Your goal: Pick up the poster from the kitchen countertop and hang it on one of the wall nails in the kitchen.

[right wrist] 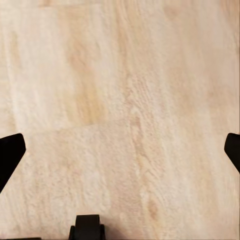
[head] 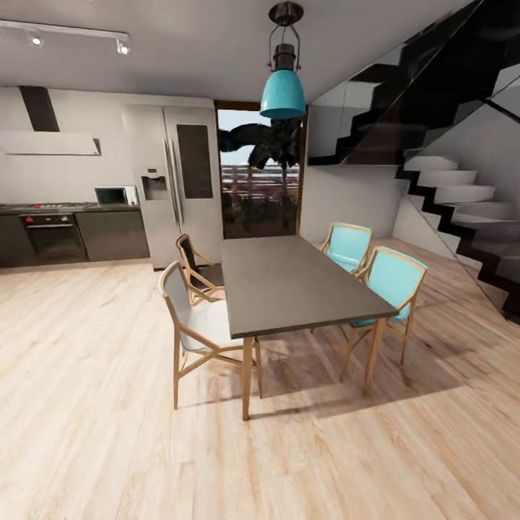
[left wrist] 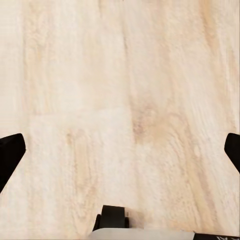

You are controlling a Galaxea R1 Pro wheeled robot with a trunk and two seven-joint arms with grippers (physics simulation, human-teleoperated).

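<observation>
A dark grey dining table [head: 296, 283] on wooden legs stands in the middle of the head view on a pale wood floor [head: 94, 433]. Two turquoise chairs [head: 390, 285] sit along its right side, and a white-seated chair [head: 198, 325] and a dark-seated chair [head: 198, 271] along its left. A turquoise lamp [head: 282, 94] hangs above it. At the upper left, the kitchen countertop [head: 50, 208] runs along the far wall, with a microwave [head: 115, 195] on it, an oven [head: 50, 237] below and a steel fridge [head: 177, 180] beside it. A dark staircase [head: 455, 180] climbs at the right. The left gripper [left wrist: 120, 150] is spread wide over bare floor, and the right gripper [right wrist: 120, 150] is likewise wide and empty.
</observation>
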